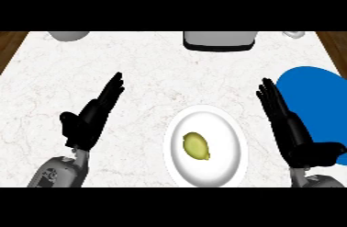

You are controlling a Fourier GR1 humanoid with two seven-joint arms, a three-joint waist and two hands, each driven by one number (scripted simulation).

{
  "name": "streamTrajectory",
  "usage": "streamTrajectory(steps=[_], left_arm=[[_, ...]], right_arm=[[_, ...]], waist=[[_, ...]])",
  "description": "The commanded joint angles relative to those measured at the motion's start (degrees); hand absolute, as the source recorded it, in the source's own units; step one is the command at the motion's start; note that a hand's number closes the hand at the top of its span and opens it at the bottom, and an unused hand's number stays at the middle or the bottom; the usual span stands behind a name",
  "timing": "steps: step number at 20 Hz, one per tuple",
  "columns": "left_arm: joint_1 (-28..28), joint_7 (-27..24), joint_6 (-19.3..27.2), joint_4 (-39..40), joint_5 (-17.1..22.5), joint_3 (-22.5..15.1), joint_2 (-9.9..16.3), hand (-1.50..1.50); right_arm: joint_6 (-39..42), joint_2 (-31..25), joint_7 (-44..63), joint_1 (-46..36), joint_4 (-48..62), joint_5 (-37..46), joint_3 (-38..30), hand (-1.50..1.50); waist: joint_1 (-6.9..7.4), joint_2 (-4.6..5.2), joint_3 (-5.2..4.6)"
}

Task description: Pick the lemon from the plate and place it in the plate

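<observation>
Yellow-green: you have one lemon [196, 146], lying left of centre on the white plate [227, 168]. Its long axis runs up and down your view, tipped slightly, the upper end leaning left and the lower end right. Plates count two: the white one under the lemon and a blue plate [311, 93] at the right edge, near it but apart.

Hands count two, both open with fingers straight. Your right hand [288, 122] stands between the two plates, overlapping the blue plate's left side. Your left hand [92, 118] is well left of the white plate, over bare marble table [156, 65].

At the far edge you see one grey rounded object [68, 35] left, one boxy appliance [220, 40] centre, one small white item [295, 34] right.
</observation>
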Motion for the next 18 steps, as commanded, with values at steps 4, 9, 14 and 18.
streamTrajectory(steps=[4,9,14,18], left_arm=[[-5.8,-3.7,-3.2,-2.8,-3.4,-1.3,2.7,0.00],[-8.3,-5.8,-6.1,-2.9,-3.7,-2.0,3.8,0.00],[-5.9,-8.3,-7.8,-1.2,-2.0,2.1,7.0,0.00],[-2.1,-9.7,-8.5,-2.9,-1.5,4.5,8.6,0.00]], right_arm=[[21.0,-1.2,9.3,-10.0,7.7,-7.1,10.7,-1.50],[32.2,-11.4,5.2,-25.1,6.8,9.4,17.6,-1.50],[31.2,-10.6,-2.0,-35.1,7.4,25.5,22.9,-1.50],[30.4,-2.1,-1.6,-39.1,13.9,31.6,27.0,-1.50]], waist=[[6.49,1.14,0.55],[8.50,0.63,0.22],[5.12,0.17,0.31],[2.10,-0.16,0.36]])
